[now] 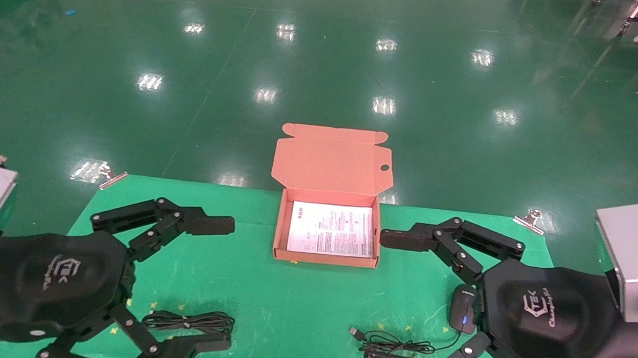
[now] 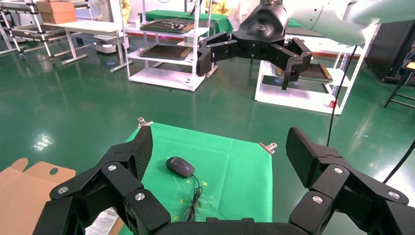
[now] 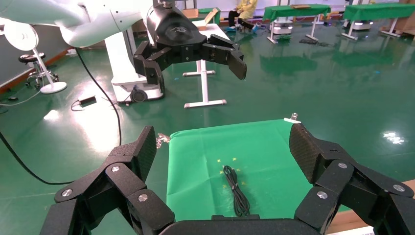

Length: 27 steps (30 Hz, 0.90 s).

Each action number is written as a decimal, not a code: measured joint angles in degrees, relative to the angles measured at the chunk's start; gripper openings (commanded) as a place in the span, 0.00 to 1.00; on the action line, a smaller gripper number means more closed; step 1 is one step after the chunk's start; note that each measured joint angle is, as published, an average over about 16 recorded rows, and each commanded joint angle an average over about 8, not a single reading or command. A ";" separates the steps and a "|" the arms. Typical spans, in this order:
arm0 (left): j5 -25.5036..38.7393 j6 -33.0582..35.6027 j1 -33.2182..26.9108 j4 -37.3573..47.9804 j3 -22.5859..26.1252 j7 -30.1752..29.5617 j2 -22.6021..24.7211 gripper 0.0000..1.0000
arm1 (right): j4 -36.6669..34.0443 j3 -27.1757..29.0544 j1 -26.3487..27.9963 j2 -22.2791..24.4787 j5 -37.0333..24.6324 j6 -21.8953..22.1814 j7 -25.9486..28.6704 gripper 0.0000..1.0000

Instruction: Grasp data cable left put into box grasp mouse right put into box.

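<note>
Nothing grasped yet: I have both the left gripper (image 1: pixel 215 282) and right gripper (image 1: pixel 386 297) with jaws wide, empty. Next, left drops onto the data cable (image 1: pixel 189 321).

left gripper (image 1: pixel 223 285): jaws spread | right gripper (image 1: pixel 381 297): jaws spread

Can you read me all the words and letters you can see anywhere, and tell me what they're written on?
"TEK": white logo on the black back of the left pincer.
"TEK": same logo on the right pincer; the slanted word beside each logo is too blurred to read.
White printed sheet in the box: print too small to read.
</note>
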 measured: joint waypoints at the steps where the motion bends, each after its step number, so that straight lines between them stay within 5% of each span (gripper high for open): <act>1: 0.00 0.00 0.00 0.00 0.00 0.00 0.00 1.00 | 0.00 0.00 0.00 0.00 0.00 0.00 0.00 1.00; 19: 0.49 0.15 -0.22 -0.05 0.32 -0.05 0.12 1.00 | 0.26 -0.14 0.23 0.12 -0.82 0.10 -0.35 1.00; 27: 6.63 1.42 -3.78 -0.70 3.32 -1.21 0.49 1.00 | 1.66 -1.47 2.63 0.46 -6.53 -0.14 -2.90 1.00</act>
